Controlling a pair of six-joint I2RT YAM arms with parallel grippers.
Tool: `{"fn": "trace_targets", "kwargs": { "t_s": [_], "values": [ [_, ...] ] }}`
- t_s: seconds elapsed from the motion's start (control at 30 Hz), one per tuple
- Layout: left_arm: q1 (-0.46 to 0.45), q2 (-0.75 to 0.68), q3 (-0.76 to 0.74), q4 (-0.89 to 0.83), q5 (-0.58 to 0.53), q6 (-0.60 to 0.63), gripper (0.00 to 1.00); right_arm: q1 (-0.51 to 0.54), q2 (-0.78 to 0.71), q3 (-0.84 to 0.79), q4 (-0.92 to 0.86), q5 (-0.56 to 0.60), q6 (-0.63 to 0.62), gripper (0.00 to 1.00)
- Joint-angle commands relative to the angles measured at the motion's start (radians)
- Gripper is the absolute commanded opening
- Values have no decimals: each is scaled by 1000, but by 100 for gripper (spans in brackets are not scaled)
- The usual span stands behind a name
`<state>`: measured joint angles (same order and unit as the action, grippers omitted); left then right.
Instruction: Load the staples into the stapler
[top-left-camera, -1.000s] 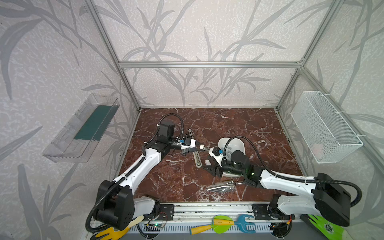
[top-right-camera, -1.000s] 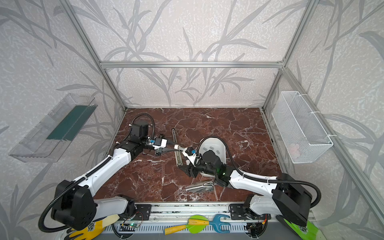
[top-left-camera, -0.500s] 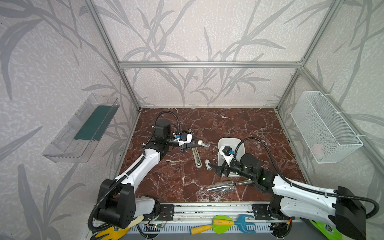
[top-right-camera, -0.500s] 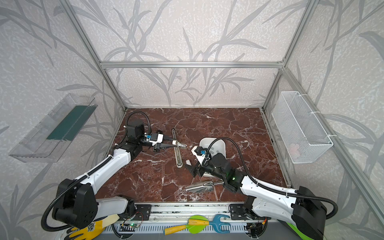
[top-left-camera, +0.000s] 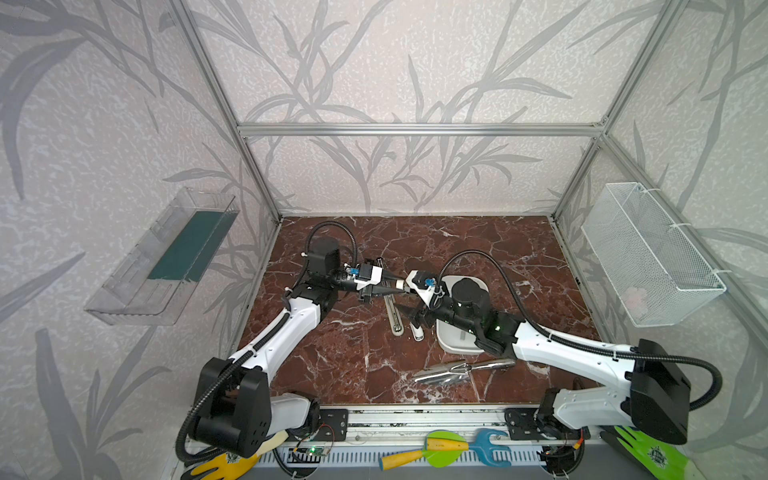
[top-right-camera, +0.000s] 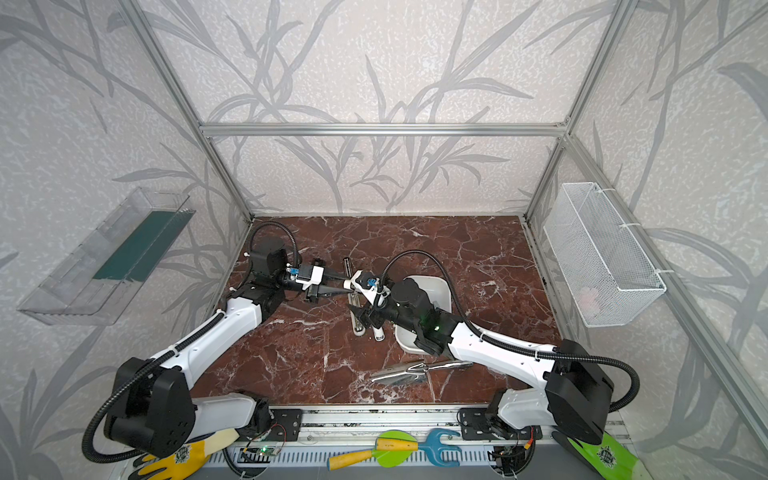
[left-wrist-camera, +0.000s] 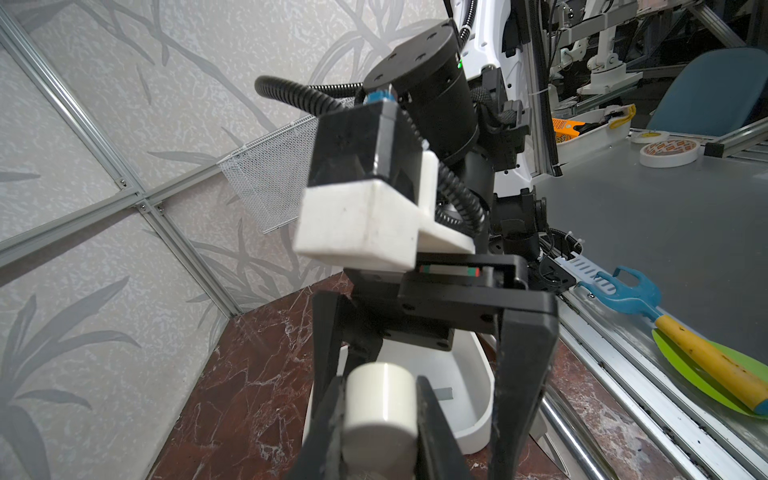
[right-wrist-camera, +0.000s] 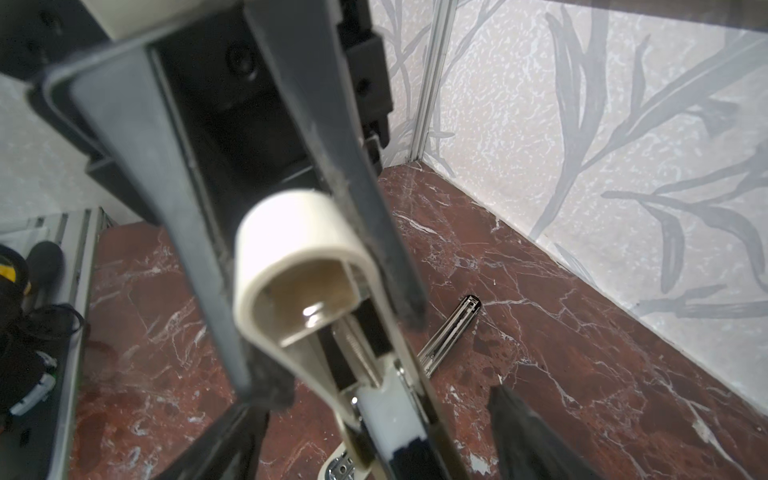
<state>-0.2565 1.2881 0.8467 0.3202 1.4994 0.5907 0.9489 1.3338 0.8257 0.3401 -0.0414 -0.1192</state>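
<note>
**Position.** The staples are lying in the tray. Only one grey strip is showing, because the right arm is covering most of the tray in both top views. The stapler is held open in the air by the left gripper, with its lid lifted clear of the rail.

**Grippers.** The left gripper is clamping the lid's white end. The right gripper is hanging near the rail with its jaws apart and nothing in them.

**Hazards.**
- Lid slip: the left gripper is gripping a smooth, rounded end. A twist or tug is risking a release, with the stapler falling.
- Collision: both grippers are working close together. A reach by the right gripper is risking a knock on the lid or on the left gripper.
- Base shift: nothing is pinning the stapler down, so any pull on the lid is risking dragging or tilting it.
- Failed pickup: the strip is lying flat on the tray bottom, so the jaws are risking skating over it or snapping it.
- Misfeed: a tilted strip is risking jamming on the rail edge.
</note>
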Motion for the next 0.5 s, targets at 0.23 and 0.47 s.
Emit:
{"fn": "trace_targets", "kwargs": {
  "t_s": [0.23,0.47],
  "values": [
    [-17,-10,-5,69,59,-54,0,-14,8,-35,89,-90,-13,53],
    [-36,-13,-4,68,67,-58,0,-16,-5,-72,158,-159,8,40]
  ]
}}
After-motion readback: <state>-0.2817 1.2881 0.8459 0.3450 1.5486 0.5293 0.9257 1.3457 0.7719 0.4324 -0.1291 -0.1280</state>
